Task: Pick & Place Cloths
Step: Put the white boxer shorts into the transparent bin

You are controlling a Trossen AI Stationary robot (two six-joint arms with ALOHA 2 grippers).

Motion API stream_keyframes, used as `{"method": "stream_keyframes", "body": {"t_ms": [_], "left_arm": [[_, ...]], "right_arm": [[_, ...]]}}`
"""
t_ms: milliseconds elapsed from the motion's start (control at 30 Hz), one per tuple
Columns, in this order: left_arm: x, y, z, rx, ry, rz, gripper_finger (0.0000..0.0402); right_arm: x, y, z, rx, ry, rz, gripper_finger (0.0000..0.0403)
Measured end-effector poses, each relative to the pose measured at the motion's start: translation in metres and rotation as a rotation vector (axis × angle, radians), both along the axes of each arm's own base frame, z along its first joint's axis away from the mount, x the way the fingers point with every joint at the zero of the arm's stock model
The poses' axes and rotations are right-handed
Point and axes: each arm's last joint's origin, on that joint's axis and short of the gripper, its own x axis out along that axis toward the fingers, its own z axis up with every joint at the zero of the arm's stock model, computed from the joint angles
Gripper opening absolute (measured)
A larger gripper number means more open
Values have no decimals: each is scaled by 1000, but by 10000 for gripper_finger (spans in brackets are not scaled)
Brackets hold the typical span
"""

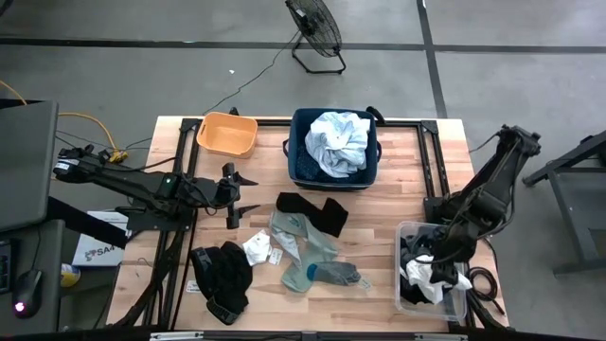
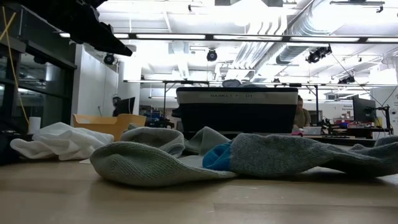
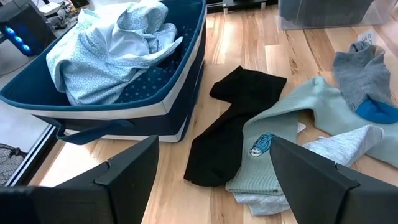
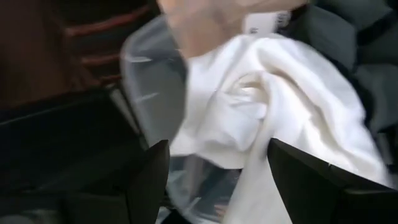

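Several cloths lie on the wooden table: a black piece [image 1: 312, 210], grey-green socks [image 1: 305, 248], a small white piece [image 1: 258, 248] and another black piece [image 1: 222, 277]. A pale blue-white shirt [image 1: 339, 142] lies in the navy bin [image 1: 301, 163]. My left gripper [image 1: 248, 194] hangs open left of the cloths, pointing at the black piece [image 3: 233, 124] and socks [image 3: 292, 134]. My right gripper [image 1: 443, 265] is open above a clear plastic bin [image 1: 409, 232] at the near right. That bin holds a white cloth [image 4: 249, 99] and dark pieces, which the fingers stand over.
An orange tub [image 1: 227, 134] stands at the far left beside the navy bin. A floor fan [image 1: 317, 28] stands beyond the table's far edge. Bare wood shows between the cloths and the clear bin [image 1: 379, 227]. A black cable loop [image 1: 483, 282] lies right of the clear bin.
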Motion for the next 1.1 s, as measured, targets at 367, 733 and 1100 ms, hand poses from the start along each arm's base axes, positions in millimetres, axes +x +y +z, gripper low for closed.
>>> {"method": "stream_keyframes", "body": {"t_ms": [367, 733, 1100], "left_arm": [[0, 0, 0, -4, 2, 2, 303], [-2, 0, -4, -19, 38, 14, 303], [-3, 1, -5, -28, 50, 20, 303]], "right_arm": [[-10, -12, 11, 108, 54, -134, 262], [-6, -9, -2, 1, 176, -248, 262], [30, 32, -22, -51, 14, -196, 262]]}}
